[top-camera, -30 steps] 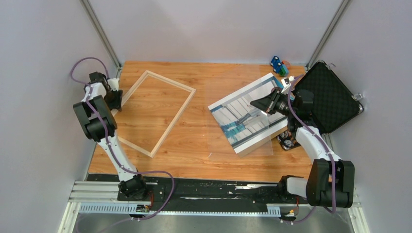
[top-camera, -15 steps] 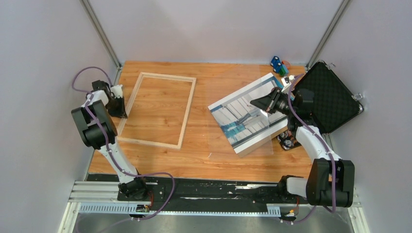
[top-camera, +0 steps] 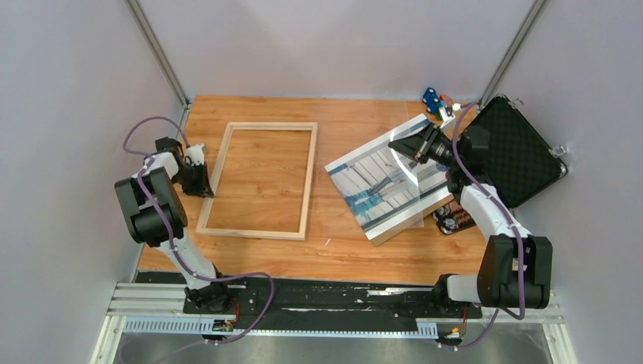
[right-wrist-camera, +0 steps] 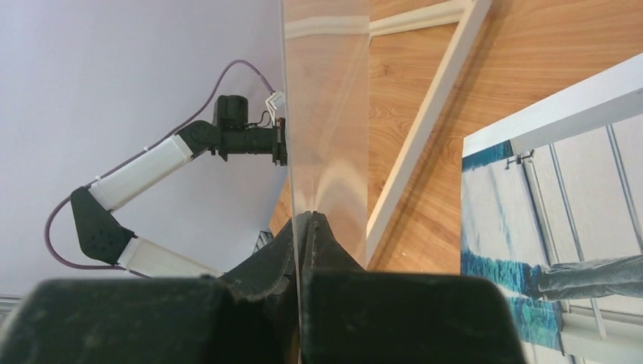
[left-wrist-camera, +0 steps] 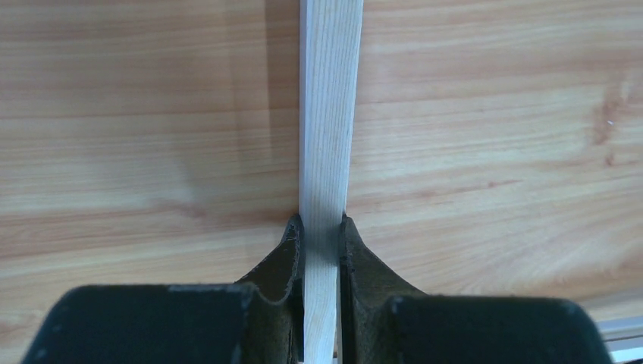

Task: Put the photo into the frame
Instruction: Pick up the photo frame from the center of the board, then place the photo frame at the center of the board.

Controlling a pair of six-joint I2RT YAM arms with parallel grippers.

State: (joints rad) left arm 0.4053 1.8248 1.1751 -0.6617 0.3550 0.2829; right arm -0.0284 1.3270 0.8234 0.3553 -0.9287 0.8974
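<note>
Wooden worktop [top-camera: 334, 250]: left hand [left-wrist-camera: 321, 227] pinches the frame [left-wrist-camera: 330, 114] rail; right hand [right-wrist-camera: 307, 220] clamps a raised clear pane [right-wrist-camera: 326, 114] over the photo [right-wrist-camera: 546, 189], which lies beside the frame. Edge-pinched, the pane could slip and shove it.

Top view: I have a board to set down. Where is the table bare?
Bare: the near strip between the frame, the photo and the black rail; the far strip behind the frame. Crowded: the right side, with photo, clear sheet, case and small items.
</note>
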